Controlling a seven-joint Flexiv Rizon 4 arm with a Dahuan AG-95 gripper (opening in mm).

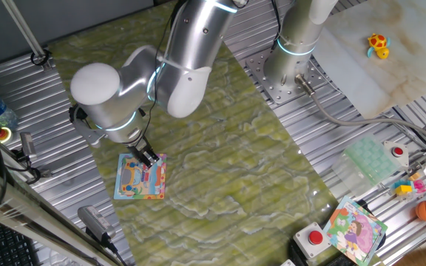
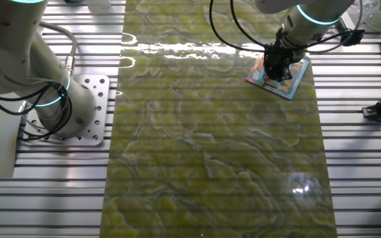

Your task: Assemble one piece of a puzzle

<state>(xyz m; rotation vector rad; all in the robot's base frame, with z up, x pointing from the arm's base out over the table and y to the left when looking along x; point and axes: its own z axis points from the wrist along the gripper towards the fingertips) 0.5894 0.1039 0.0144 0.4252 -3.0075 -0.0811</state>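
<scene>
Under the black gripper, the puzzle shows a light-blue border around orange, pink and yellow cartoon art; the mat beneath is mottled yellow-green.

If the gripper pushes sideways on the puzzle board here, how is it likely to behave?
The puzzle lies flat and thin on the glossy green mat, so it would probably slide rather than tip. It looks like a light, stiff board, likely to skid or turn under the gripper. The gripper stands over its upper right part, so an off-centre push may rotate it.
</scene>
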